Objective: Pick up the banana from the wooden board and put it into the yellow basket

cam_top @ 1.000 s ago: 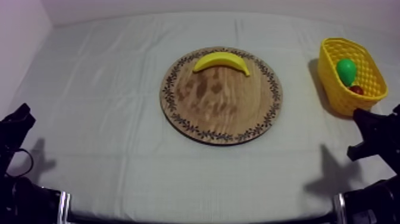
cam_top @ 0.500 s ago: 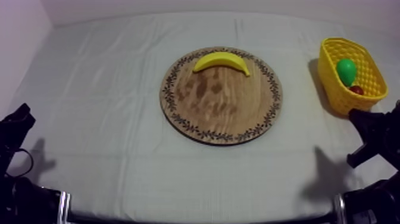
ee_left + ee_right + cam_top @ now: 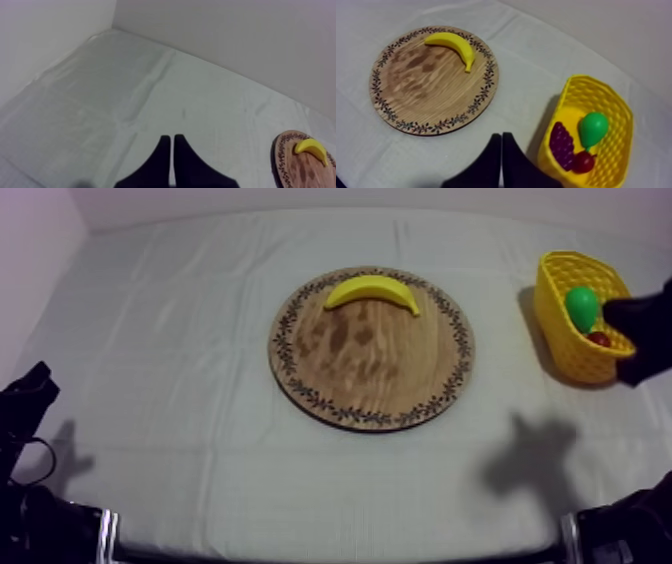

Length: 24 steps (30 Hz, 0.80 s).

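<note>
On board [image 3: 370, 373], near far rim: banana [image 3: 372, 290], lying flat. We judge it light, stiff, slick; grip across mid-curve. Our right hand [image 3: 501, 139] clenched empty near basket [image 3: 617, 159]; left hand [image 3: 172, 141] clenched empty too.

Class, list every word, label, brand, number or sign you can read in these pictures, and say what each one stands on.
None: no text can be read anywhere.
The round wooden board has only a dark ornamental pattern along its rim, no letters.
The yellow toy banana and the yellow lattice basket bear no label.
</note>
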Available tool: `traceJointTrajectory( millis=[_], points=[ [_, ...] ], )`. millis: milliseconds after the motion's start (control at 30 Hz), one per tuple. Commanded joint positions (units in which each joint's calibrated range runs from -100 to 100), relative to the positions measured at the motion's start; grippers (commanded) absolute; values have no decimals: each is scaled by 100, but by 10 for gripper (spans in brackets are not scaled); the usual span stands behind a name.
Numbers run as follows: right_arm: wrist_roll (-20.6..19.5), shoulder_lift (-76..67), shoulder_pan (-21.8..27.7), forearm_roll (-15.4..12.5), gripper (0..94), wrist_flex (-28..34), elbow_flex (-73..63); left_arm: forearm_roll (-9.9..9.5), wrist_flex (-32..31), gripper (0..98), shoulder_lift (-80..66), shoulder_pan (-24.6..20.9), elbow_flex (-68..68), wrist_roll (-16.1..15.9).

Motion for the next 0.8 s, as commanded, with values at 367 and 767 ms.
traceJointTrajectory(
  millis=[367, 767],
  points=[
    [1243, 3799, -12, -141, 16, 1712, -4406, 2, 0, 1, 2, -2, -2, 0],
    [2003, 5959, -253, -381, 86, 2756, -6452, 2, 0, 1, 2, -2, -2, 0]
  ],
)
